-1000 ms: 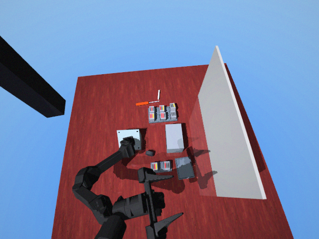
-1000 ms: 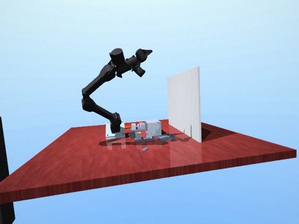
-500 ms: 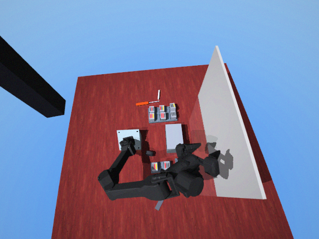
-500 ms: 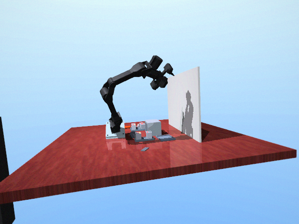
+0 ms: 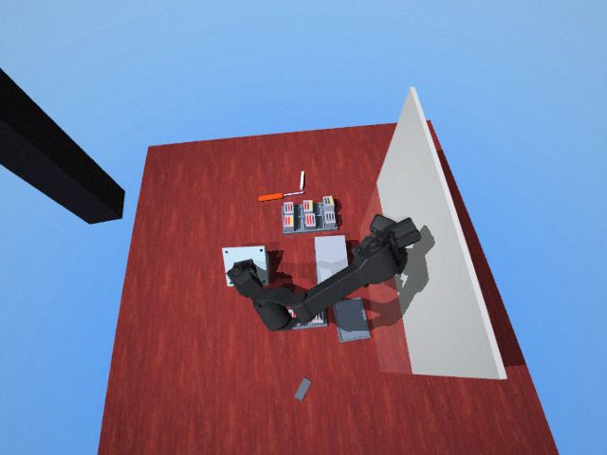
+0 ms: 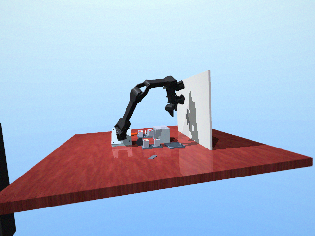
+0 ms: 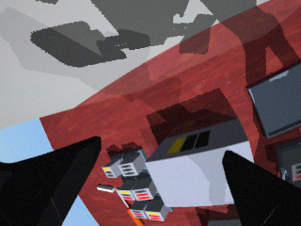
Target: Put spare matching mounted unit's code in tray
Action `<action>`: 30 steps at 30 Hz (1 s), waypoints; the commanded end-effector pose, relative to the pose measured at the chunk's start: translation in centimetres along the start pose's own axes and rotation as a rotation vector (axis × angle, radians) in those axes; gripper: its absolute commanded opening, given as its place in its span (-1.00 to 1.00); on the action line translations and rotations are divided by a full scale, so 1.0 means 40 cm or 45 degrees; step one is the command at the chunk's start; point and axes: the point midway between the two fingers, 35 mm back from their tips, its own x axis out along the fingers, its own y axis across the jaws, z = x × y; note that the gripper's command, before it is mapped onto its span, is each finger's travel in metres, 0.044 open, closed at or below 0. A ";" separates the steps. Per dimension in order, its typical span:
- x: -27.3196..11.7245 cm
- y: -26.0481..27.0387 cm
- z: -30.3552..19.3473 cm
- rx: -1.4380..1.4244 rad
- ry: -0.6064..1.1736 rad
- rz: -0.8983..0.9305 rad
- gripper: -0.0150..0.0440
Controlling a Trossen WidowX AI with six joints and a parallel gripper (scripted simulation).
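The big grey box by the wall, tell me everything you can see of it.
The box is a plain light-grey block, the tallest thing among the parts, standing upright on the table between two racks, the tray near one corner. Seen from the wrist, the wall-facing side carries a dark strip with one yellow and two black patches. The open hand hangs high above, not touching it.

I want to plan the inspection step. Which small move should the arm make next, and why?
Probably hold the open gripper high beside the white panel and steady the wrist view on the mounted unit: its back strip shows yellow and dark blocks, needed before choosing among the spares.
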 end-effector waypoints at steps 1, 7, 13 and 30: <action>0.075 0.001 -0.037 -0.339 0.055 -0.229 1.00; 0.075 0.001 -0.037 -0.339 0.055 -0.229 1.00; 0.075 0.001 -0.037 -0.339 0.055 -0.229 1.00; 0.170 0.263 -0.255 -1.634 0.253 -0.232 1.00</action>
